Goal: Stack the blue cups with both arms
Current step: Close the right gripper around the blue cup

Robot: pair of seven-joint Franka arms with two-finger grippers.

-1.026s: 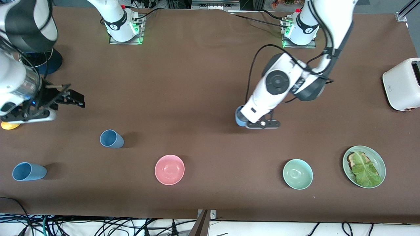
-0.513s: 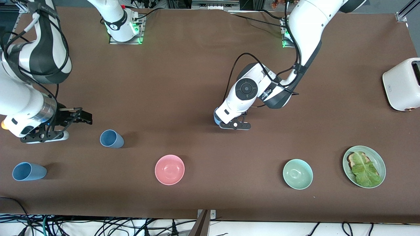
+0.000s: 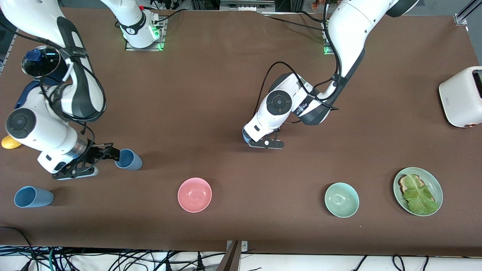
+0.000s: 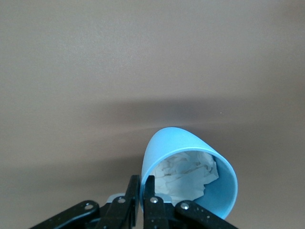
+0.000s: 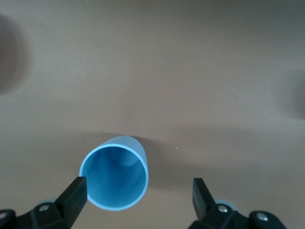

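My left gripper [image 3: 251, 140] is shut on the rim of a light blue cup [image 3: 245, 136], one finger inside and one outside, over the middle of the table. In the left wrist view [image 4: 142, 191] this cup [image 4: 188, 179] holds crumpled white paper. My right gripper [image 3: 109, 154] is open, right beside a darker blue cup [image 3: 130, 160] toward the right arm's end. In the right wrist view this cup [image 5: 114, 179] sits between the spread fingers [image 5: 76, 195], close to one of them and not gripped. A third blue cup [image 3: 33, 197] stands nearer the front camera.
A pink bowl [image 3: 194, 194], a mint-green bowl [image 3: 341, 200] and a green plate with toast and lettuce [image 3: 433, 180] lie along the front edge. A white toaster [image 3: 461, 96] stands at the left arm's end. A dark saucepan [image 3: 40, 61] and a yellow item [image 3: 10, 143] lie near the right arm.
My right arm has swung down and over, bringing its open gripper up to the darker blue cup. My left gripper has carried its cup toward the right arm's end of the table.
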